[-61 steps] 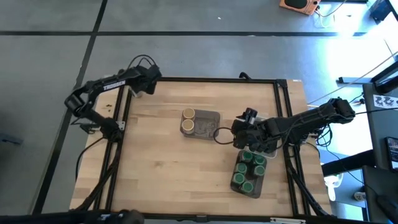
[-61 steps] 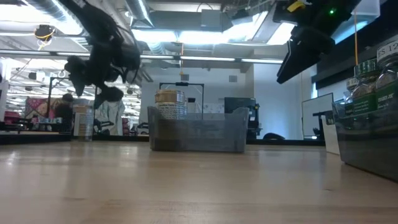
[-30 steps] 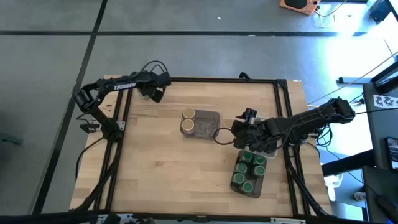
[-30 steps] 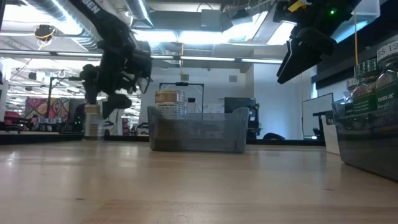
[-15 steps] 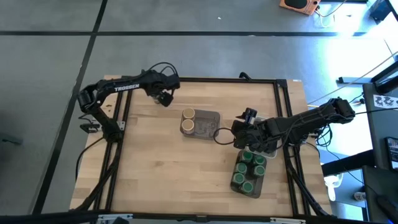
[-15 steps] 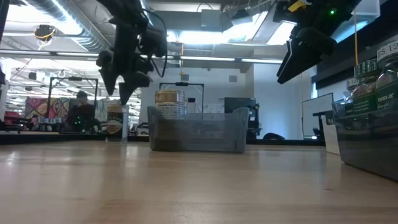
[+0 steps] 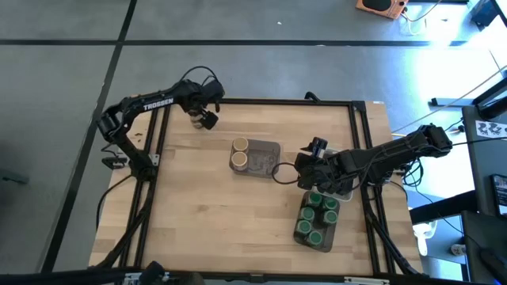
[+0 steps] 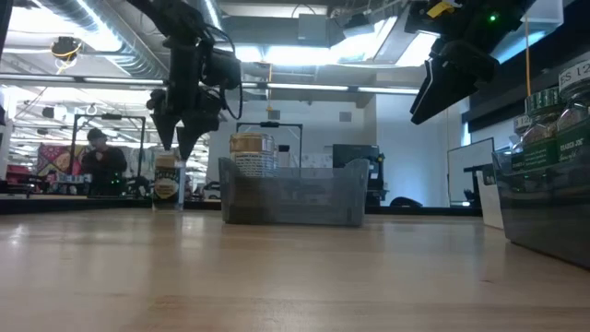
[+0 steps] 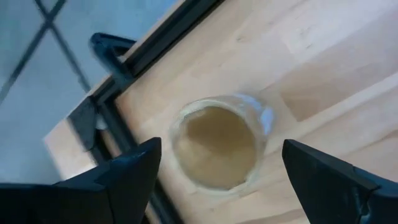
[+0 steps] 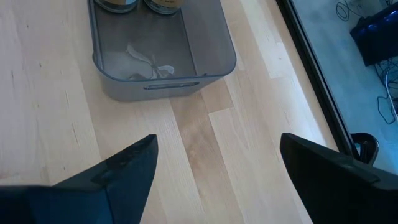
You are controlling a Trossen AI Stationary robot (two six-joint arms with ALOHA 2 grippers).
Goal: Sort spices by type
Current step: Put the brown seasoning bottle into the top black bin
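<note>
- Since the earlier frames we see the left arm has swung along the far edge of the worktop, and its left gripper now hangs at about 11 o'clock, fingers spread wide with nothing between them.
- Directly beneath that gripper stands a loose tan-lidded jar; in the left wrist view it sits between the open fingers, close to the black frame rail at the worktop's corner. The low view shows the gripper tips just above the jar; we cannot tell whether they touch it.
- The right gripper has not shifted: it hovers at about 3 o'clock, released and empty, just beside the far end of the dark tray.
- That dark tray holds round jars with green lids, at roughly 4 o'clock.
- Near the centre, toward 12 o'clock, the grey tray holds two tan-lidded jars at its left end; the rest of it is bare.
- In the right wrist view the grey tray lies ahead of the right gripper, well apart from it.
- A person shows in the room behind.
</note>
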